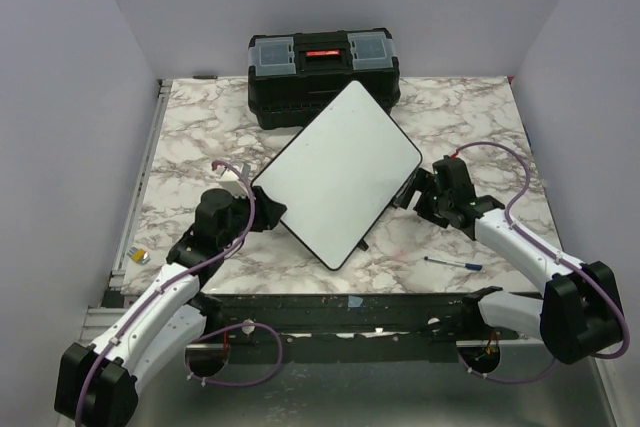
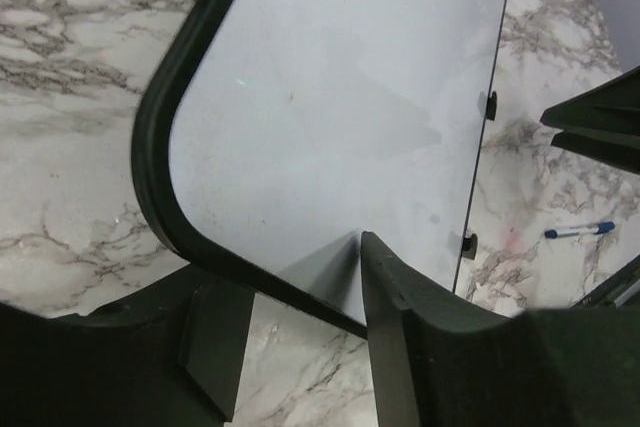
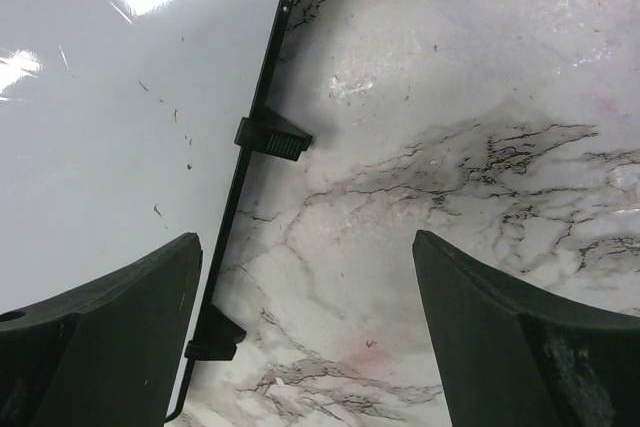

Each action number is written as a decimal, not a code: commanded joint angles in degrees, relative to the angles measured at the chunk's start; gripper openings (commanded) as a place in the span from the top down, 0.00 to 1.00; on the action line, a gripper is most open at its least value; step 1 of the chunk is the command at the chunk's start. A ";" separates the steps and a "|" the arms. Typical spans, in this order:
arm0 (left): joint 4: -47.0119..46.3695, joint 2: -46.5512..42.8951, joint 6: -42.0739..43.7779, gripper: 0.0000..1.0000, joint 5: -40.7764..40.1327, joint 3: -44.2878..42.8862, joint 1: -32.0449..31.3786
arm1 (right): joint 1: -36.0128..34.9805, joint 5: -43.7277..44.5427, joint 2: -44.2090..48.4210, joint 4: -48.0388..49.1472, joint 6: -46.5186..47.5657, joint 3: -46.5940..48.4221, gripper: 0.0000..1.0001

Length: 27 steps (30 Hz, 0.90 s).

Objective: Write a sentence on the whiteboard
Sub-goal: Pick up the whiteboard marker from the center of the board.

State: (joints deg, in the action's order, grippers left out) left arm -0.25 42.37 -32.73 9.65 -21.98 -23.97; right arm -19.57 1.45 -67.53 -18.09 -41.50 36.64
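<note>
1. A flat, glossy white rectangular whiteboard (image 1: pixel 338 172) with rounded corners and a thin black rim lies in the middle of the table. It is turned so that one corner points far and the opposite one near.
2. From above, its far corner overlaps the front of a boxy black moulded-plastic toolbox (image 1: pixel 323 72) standing at the far edge. The toolbox has a red strip in its lid and two clear-lidded compartments. Whether board and toolbox touch cannot be told.
3. The smooth white marble-patterned table top (image 1: pixel 200 122) is veined in grey-brown and has a soft sheen.
4. The left gripper (image 1: pixel 265 209) sits at the board's left corner. In its wrist view the matte black, angular fingers (image 2: pixel 395 337) stand apart. The curved rim crosses the gap, with one finger on the near side of the rim and the other over the white face. No pinch on the rim shows.
5. The right gripper (image 1: pixel 412 190) sits at the board's right edge with its broad, dark fingers (image 3: pixel 110 337) spread wide. One hangs over the rim and the other over bare marble, with nothing clamped between them.
6. Small ribbed black feet (image 3: pixel 272 135) jut out from the rim there.
7. The board's face mirrors bright streaks of light and carries a few tiny dark specks.
8. A slim blue pen (image 1: pixel 452 263) lies on the marble at the near right, well apart from the board and just beside the right arm.
</note>
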 commanded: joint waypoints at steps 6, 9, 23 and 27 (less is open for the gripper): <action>7.81 -2.16 3.68 0.38 -1.03 -1.83 -0.20 | -0.38 2.58 0.06 0.03 1.32 1.49 0.10; 9.09 -3.05 3.98 0.34 -1.02 -2.70 -0.20 | -0.38 3.24 0.37 -0.71 1.76 2.19 0.10; 11.50 -8.49 8.58 0.22 -4.16 -8.91 -7.02 | -0.38 11.63 1.16 -10.43 7.24 18.70 0.08; 9.62 -2.63 13.52 0.22 -9.06 -13.49 -16.39 | -0.38 13.09 -0.17 -13.67 8.83 25.30 0.08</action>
State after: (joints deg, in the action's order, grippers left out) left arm 13.13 34.98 -24.62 4.51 -30.24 -32.62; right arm -19.57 10.26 -66.57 -26.46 -35.59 56.49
